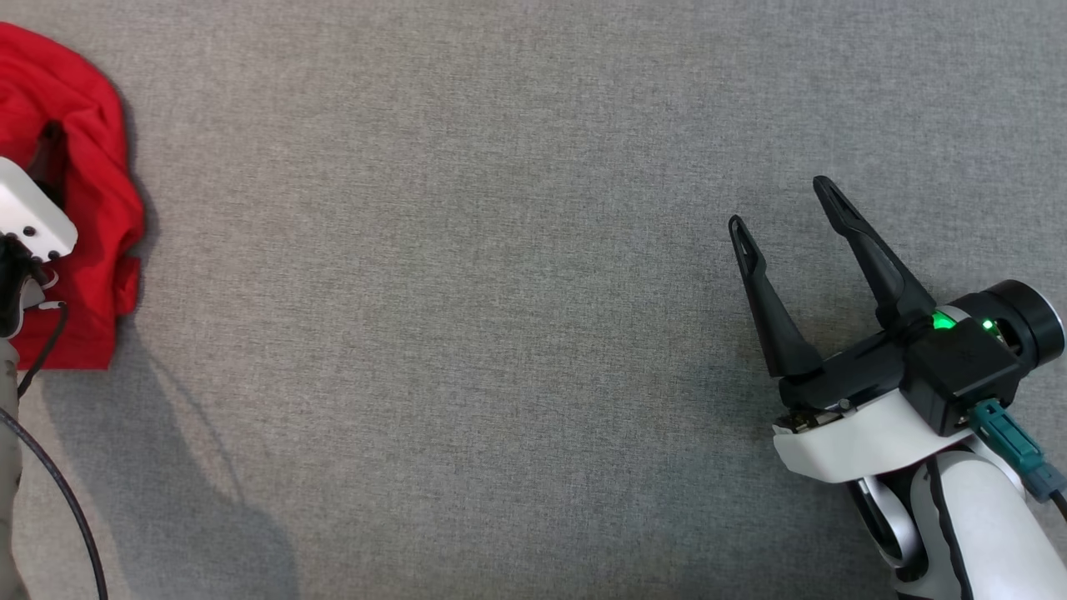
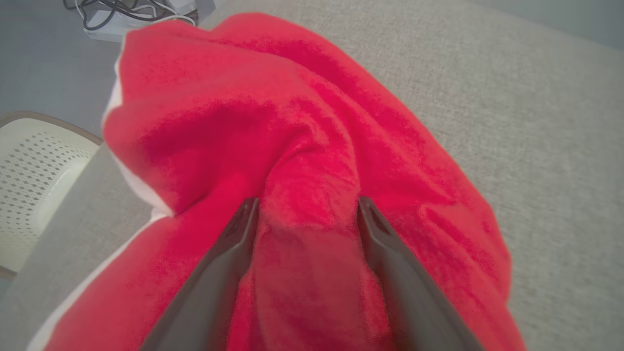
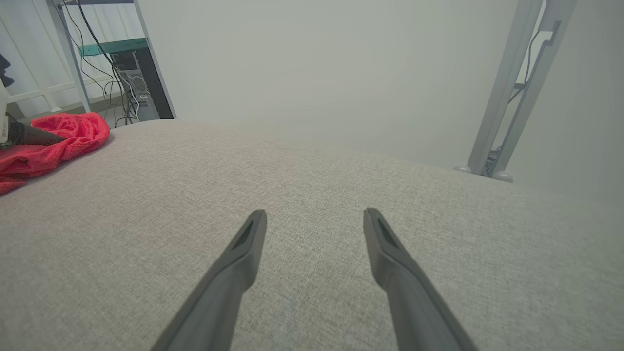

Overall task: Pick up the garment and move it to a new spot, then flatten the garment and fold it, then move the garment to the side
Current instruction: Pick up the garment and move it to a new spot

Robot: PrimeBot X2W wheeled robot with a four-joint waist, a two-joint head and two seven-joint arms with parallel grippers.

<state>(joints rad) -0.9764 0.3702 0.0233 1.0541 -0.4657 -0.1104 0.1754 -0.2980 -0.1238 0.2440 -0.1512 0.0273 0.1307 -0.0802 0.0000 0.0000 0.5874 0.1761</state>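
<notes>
**Grey fabric surface (image 1: 500, 292), red garment (image 1: 92, 192) at its far left, both grippers spread wide**

Seen from the head: woven grey cloth from edge to edge, flat and smooth. Crumpled against the left border, the garment, bunched into soft folds with a dark finger of the left gripper against it near its middle. Over it, partly hiding it, a white wrist housing (image 1: 29, 221), with a thin black cable (image 1: 58, 500) running down the left edge. At lower right, well apart from the garment, the right gripper (image 1: 779, 204): two long dark fingers in a broad V, pointing up and slightly left, holding nothing, bare grey fabric between them. Behind the fingers, a black body with a small green light (image 1: 944, 321), then a white forearm (image 1: 984, 525).

Seen from the left wrist: the left gripper (image 2: 307, 207) directly at the garment (image 2: 302, 122), jaws fully apart, a raised ridge of red cloth between the two fingers, not pinched. Whether the tips press into the cloth: cannot tell. Beyond the surface's edge, a pale perforated plastic shell (image 2: 34, 180) and a tangle of cables (image 2: 131, 12) on the floor.

Seen from the right wrist: the right gripper (image 3: 316, 213) low over bare grey fabric, fingers parted, gripping nothing. Far to that view's left, the garment (image 3: 73, 134) in a heap, with one dark finger (image 3: 34, 135) of the left gripper against it. Behind, a pale wall (image 3: 317, 63), a computer tower (image 3: 136, 83) among cables, and a grey metal frame (image 3: 516, 83).
</notes>
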